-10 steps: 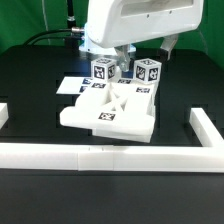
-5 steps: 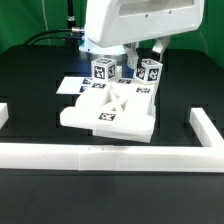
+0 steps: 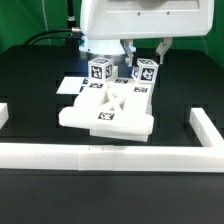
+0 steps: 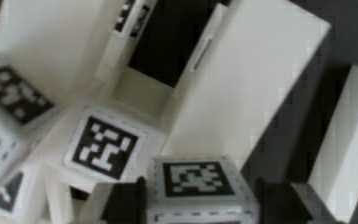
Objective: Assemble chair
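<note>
Fingers (image 3: 145, 52) clamp a tagged white chair leg (image 3: 147, 72) standing over the black table (image 3: 40, 110).

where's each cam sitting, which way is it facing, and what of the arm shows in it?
Exterior view: off the arm, raised, looking down across the border rail at the chair parts; shows the arm's white body and the pincer closed on a tagged leg block.
Wrist view: on the wrist, looking close along the pincer fingers at the parts.
Shared: the gripped leg block and the panel.
</note>
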